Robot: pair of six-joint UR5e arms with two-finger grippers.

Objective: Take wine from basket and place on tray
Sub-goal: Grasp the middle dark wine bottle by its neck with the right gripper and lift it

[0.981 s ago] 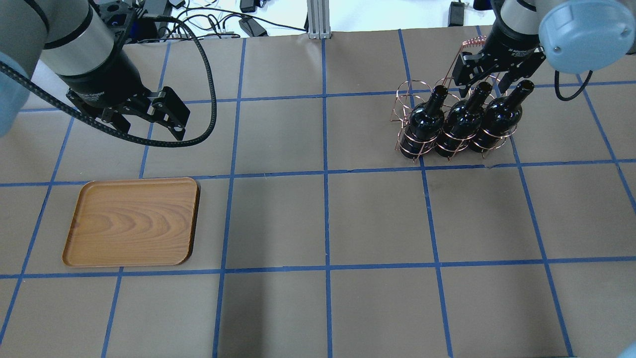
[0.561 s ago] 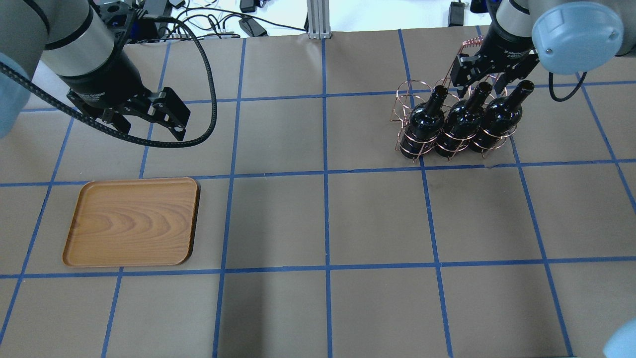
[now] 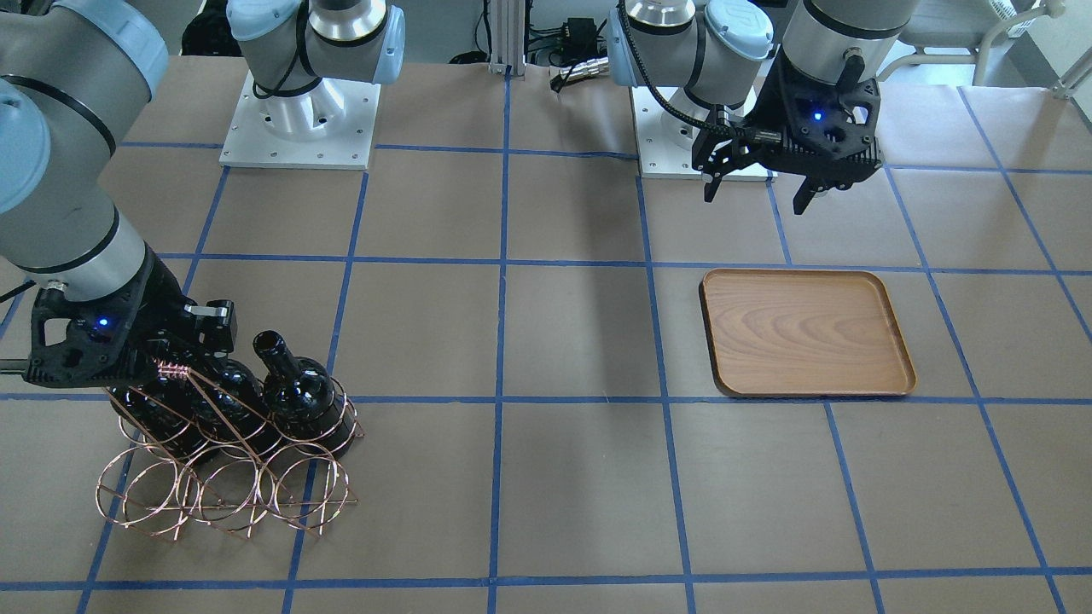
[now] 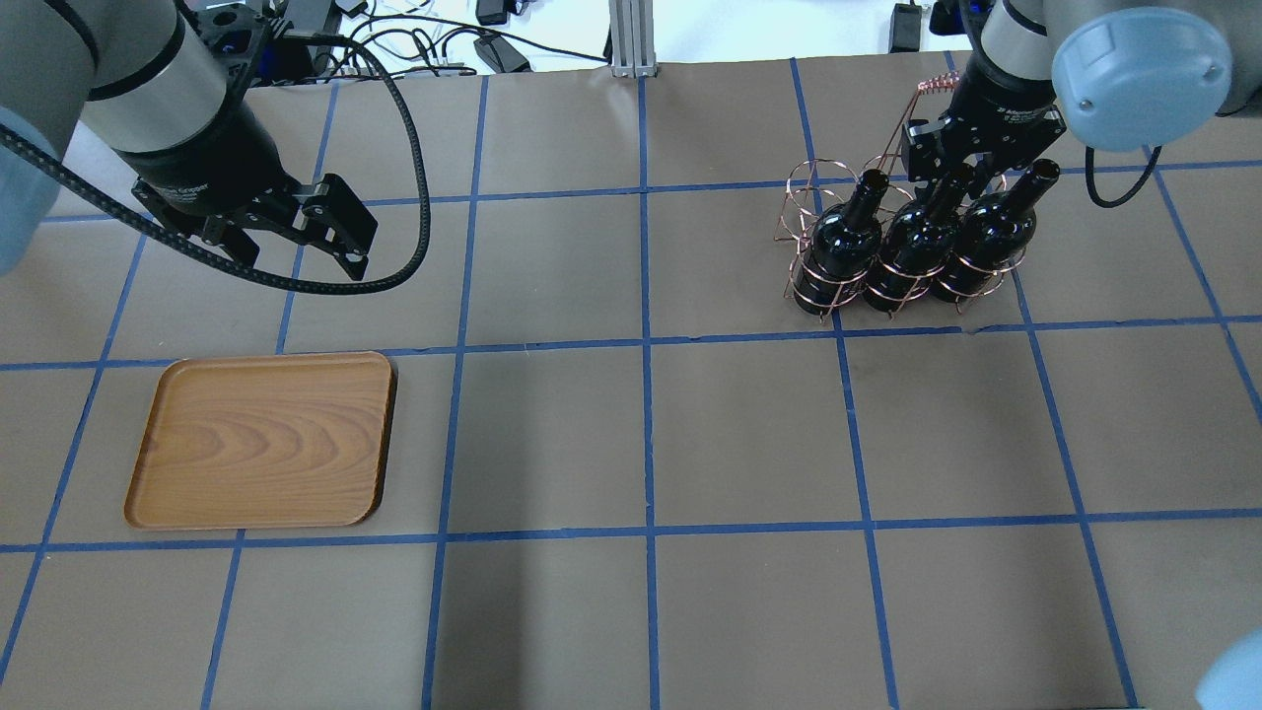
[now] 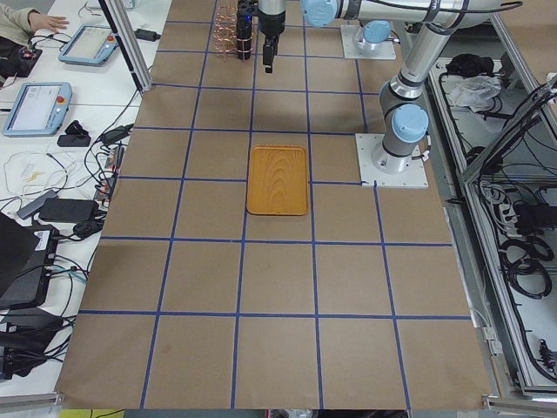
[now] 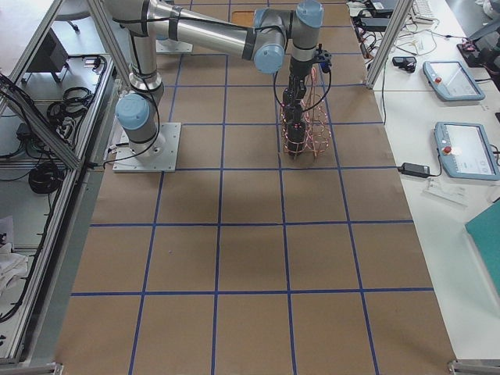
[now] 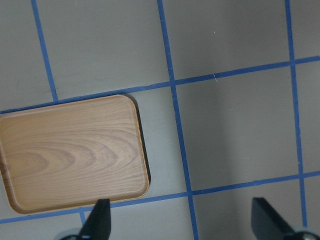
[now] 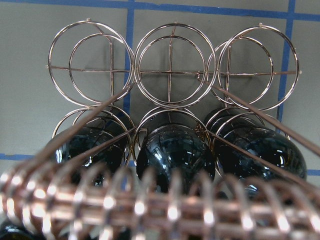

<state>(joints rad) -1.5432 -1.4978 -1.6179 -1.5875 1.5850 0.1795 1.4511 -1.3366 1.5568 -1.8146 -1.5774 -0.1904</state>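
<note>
Three black wine bottles stand in the front row of the copper wire basket at the far right. My right gripper is over the middle bottle, with its jaws closing on either side of the neck, under the coiled handle. In the front-facing view this gripper hides two bottles, and one bottle shows beside it. The right wrist view looks down past the handle onto the bottles. My left gripper is open and empty above the table, behind the wooden tray.
The basket's back row of rings holds nothing. The tray holds nothing and also shows in the left wrist view. Brown paper with blue tape lines covers the table. Cables and boxes lie past the far edge.
My right gripper has moved down and in over the middle bottle's neck. The left arm, tray and bottles have not moved.
</note>
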